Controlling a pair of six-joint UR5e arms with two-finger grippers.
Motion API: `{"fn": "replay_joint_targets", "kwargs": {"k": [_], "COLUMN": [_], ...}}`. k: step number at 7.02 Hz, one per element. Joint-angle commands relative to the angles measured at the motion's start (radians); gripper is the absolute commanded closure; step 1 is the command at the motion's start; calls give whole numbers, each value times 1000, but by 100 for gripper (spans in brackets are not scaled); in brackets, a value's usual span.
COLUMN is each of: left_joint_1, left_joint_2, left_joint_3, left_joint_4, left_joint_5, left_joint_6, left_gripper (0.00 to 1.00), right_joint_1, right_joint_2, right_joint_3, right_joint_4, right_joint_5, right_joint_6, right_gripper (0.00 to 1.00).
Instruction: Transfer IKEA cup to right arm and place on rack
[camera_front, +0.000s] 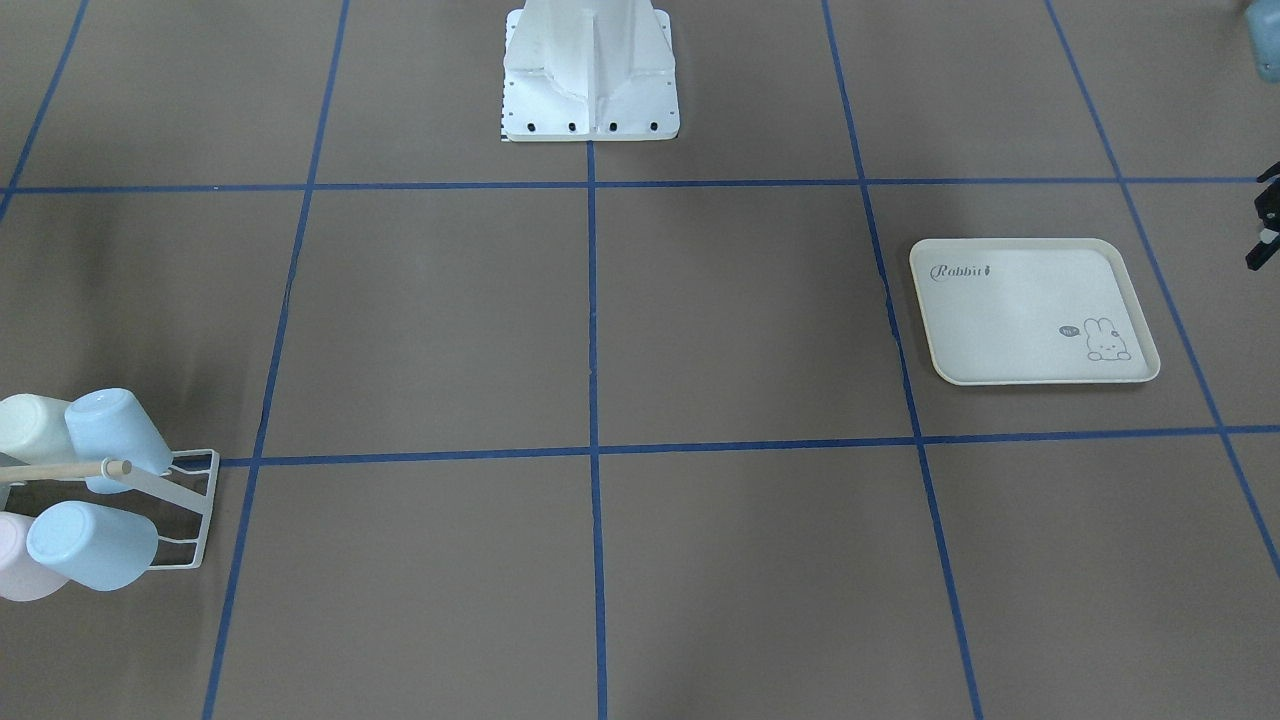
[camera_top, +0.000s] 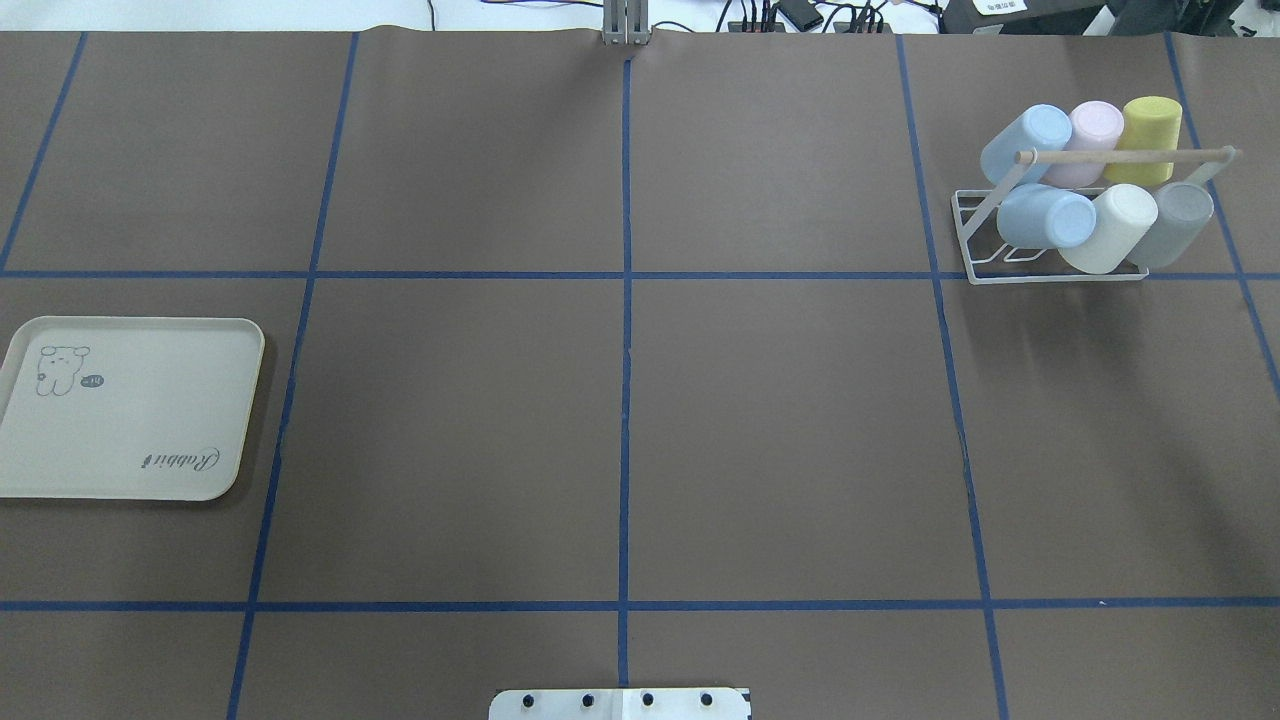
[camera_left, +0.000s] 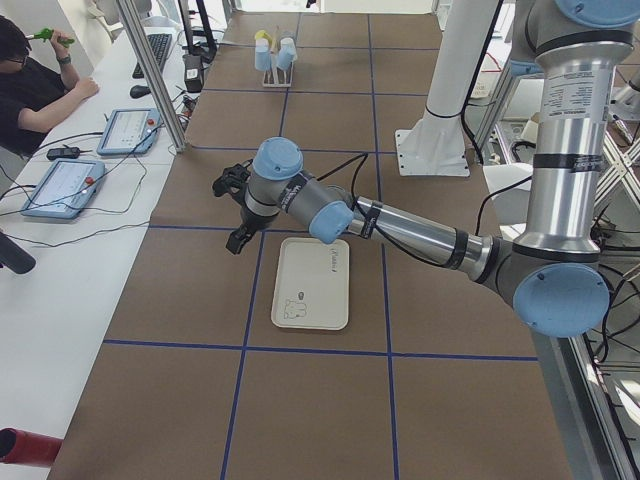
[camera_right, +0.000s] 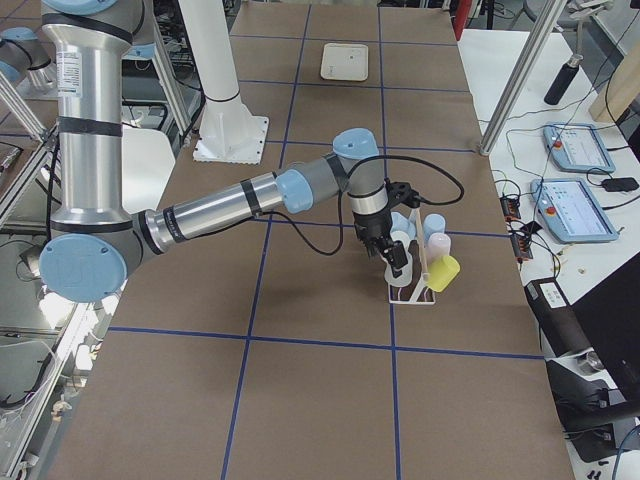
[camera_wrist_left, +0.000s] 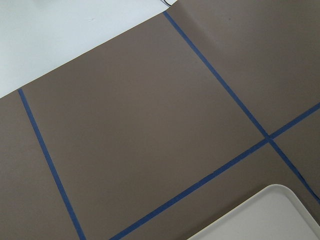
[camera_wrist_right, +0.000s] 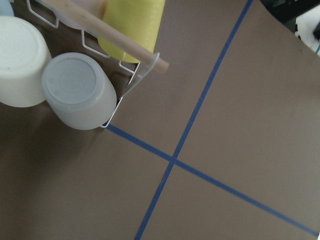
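Several IKEA cups, among them a grey one (camera_top: 1180, 215) (camera_wrist_right: 80, 90), a cream one (camera_top: 1115, 225) and a yellow one (camera_top: 1150, 130), hang on the white wire rack (camera_top: 975, 255) (camera_front: 200, 500) under its wooden dowel (camera_top: 1120, 155). No cup is in a gripper. My right gripper (camera_right: 397, 258) hovers just beside the rack (camera_right: 425, 290); it is open. Above the table near the tray, my left gripper (camera_left: 232, 212) (camera_front: 1266, 215) stands open with nothing between its fingers.
The cream rabbit-print tray (camera_top: 130, 420) (camera_front: 1030, 310) lies bare on the left side of the table. The white robot base (camera_front: 590, 80) stands at the table's middle edge. A person (camera_left: 30, 90) sits at a side bench with tablets.
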Motion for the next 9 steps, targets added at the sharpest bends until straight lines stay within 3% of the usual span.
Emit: {"fn": "replay_joint_targets", "kwargs": {"k": [1, 3, 5, 6, 9], "left_joint_1": [-3, -2, -17, -75, -138], "left_joint_2": [18, 20, 5, 8, 86], "left_joint_3": [-7, 43, 117, 122, 146], "left_joint_4": [7, 13, 152, 163, 169], "left_joint_5": [-5, 87, 95, 151, 143], "left_joint_6": [-12, -6, -4, -1, 143], "left_gripper": [0, 0, 0, 0, 0], "right_joint_1": [62, 94, 153, 174, 178], "right_joint_2": [-53, -88, -131, -134, -136], "right_joint_3": [-93, -101, -113, -129, -138], "right_joint_4": [-62, -189, -190, -184, -184], "right_joint_5": [224, 246, 254, 254, 254], "right_joint_6": [57, 57, 55, 45, 55], "right_gripper": [0, 0, 0, 0, 0]}}
